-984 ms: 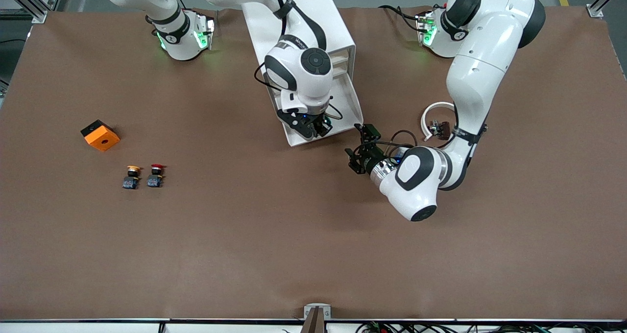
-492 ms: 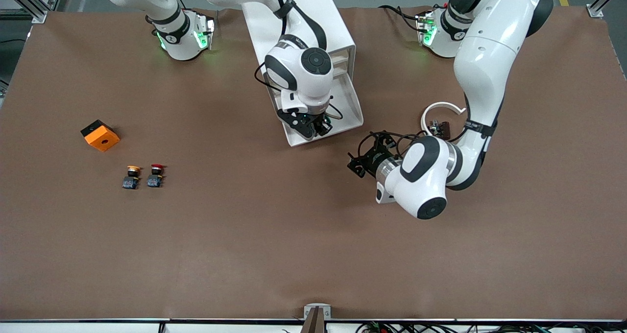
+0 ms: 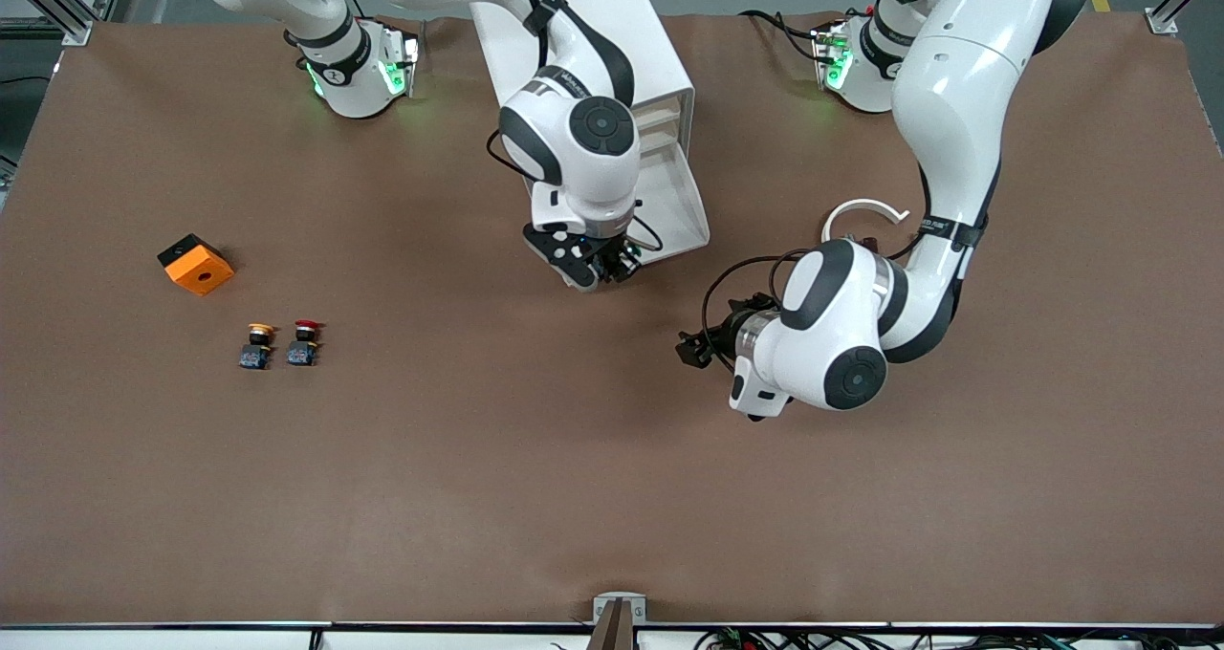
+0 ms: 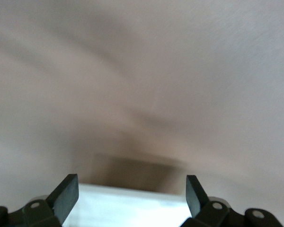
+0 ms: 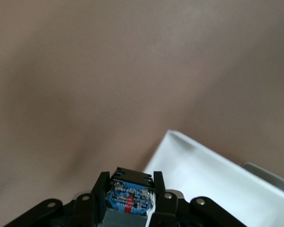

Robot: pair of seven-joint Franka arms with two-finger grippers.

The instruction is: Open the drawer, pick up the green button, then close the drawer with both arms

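Careful: your right gripper pinches the button over the open drawer's corner; a slip drops it. Left gripper, spread wide, waits over bare table.

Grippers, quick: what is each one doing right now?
Left gripper: open, holding nothing, over bare table.
Right gripper: shut on the button, over the open drawer's front edge.

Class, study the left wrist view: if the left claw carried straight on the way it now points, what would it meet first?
Most likely the bare brown table. The left claw is open, and nothing but brown surface fills the view past its tips, with a white edge low between them; depth is hard to judge.
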